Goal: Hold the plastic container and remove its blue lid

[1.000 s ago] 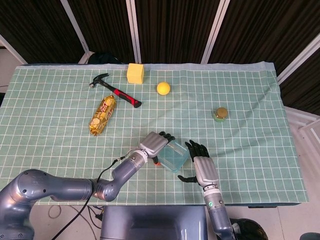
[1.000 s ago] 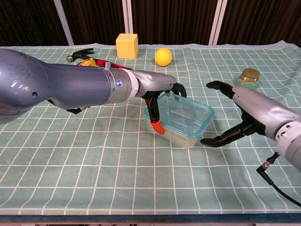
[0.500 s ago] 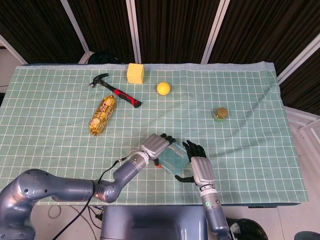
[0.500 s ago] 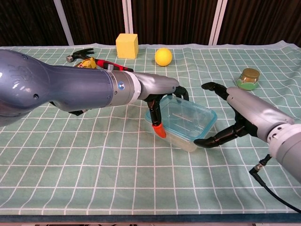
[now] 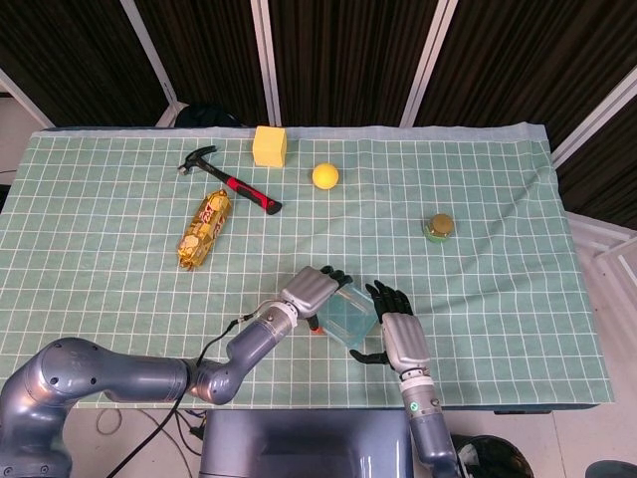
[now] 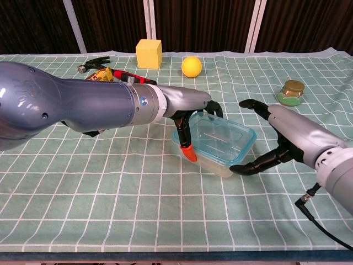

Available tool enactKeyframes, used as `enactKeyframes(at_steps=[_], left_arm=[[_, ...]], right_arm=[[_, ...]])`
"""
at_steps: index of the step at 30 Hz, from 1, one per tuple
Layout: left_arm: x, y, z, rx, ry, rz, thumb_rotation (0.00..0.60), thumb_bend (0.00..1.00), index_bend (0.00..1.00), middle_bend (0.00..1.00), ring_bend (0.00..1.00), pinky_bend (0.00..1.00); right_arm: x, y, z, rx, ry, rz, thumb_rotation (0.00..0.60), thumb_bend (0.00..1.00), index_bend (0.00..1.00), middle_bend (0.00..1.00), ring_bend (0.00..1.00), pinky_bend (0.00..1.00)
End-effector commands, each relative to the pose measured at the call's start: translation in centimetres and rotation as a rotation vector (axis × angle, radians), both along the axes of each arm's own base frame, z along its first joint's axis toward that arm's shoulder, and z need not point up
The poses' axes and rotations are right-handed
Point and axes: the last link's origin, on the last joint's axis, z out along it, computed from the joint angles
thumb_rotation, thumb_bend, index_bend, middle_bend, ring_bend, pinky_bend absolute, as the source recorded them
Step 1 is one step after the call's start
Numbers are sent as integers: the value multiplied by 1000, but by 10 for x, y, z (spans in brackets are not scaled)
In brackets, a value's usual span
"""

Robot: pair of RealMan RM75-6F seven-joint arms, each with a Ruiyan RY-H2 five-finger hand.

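Left hand (image 6: 190,118) grips container (image 6: 218,143), long axis diagonal, lid (image 6: 216,134) on.

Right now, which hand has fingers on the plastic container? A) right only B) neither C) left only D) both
C: in the chest view the left hand wraps its fingers over the left end of the plastic container, whose blue lid is still on, while the right hand is spread beside the right end and seems not yet to touch it.
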Motion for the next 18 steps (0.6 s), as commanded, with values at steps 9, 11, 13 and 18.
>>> enactKeyframes(at_steps=[9, 11, 13, 18], left_arm=[[-3, 0, 2, -5, 1, 4, 600, 107, 300, 314, 309, 434], [-3, 0, 2, -7, 2, 3, 600, 107, 300, 314, 309, 434], [-3, 0, 2, -9, 2, 3, 600, 107, 300, 314, 310, 434], [-4, 1, 2, -13, 7, -1, 600, 107, 300, 314, 309, 434]], right_arm=[[-1, -2, -4, -5, 2, -5, 600, 187, 0, 0, 0, 0], [-2, -2, -4, -7, -3, -9, 600, 187, 0, 0, 0, 0], [-2, -3, -4, -12, -7, -12, 600, 187, 0, 0, 0, 0], [-3, -5, -3, -31, -21, -19, 600, 186, 0, 0, 0, 0]])
